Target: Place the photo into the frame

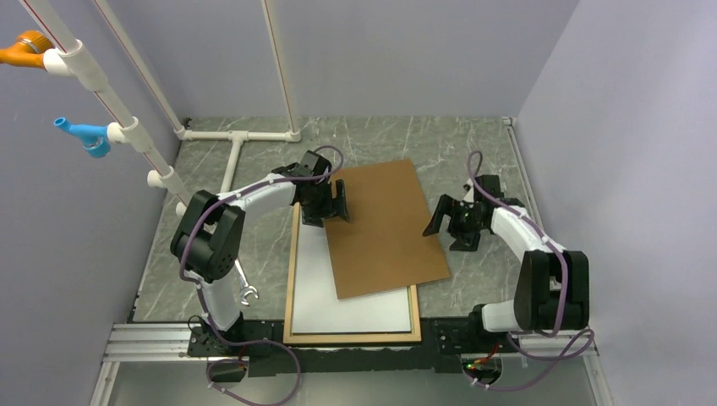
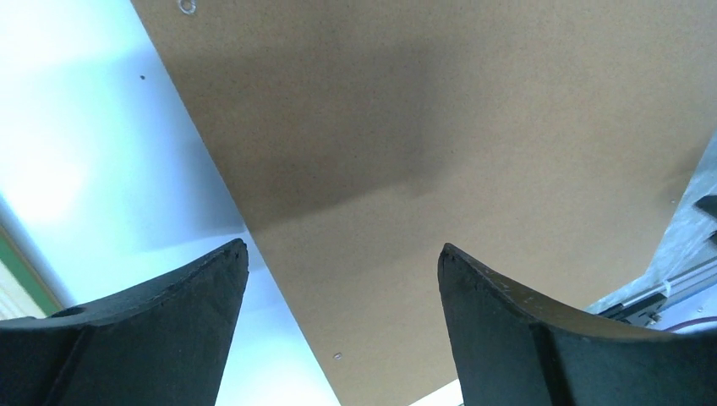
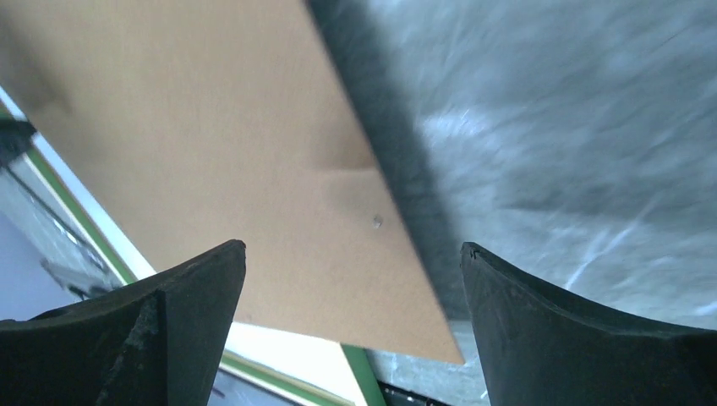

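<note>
The photo point(image 1: 351, 300) lay white back up inside the frame point(image 1: 351, 337) at the near edge, with the backing board point(image 1: 385, 224) askew over its far part. You had the left gripper point(image 1: 334, 207) and right gripper point(image 1: 440, 216) wide and empty; next you likely needed to square that board in.

Bench point(image 1: 499, 148) had a grey marble-look top w/ pale veins, boxed in by plain lavender-grey walls: back wall point(image 1: 406, 51), left wall point(image 1: 51, 254), right wall point(image 1: 626, 127). White PVC pipes point(image 1: 127, 127) ran diagonally up the left side, w/ an orange fitting point(image 1: 25, 48) and a blue fitting point(image 1: 84, 135) sticking off them. Another pipe point(image 1: 280, 68) stood upright at the back. Aluminium rail point(image 1: 144, 338) ran along the near edge. Light was soft & even.
</note>
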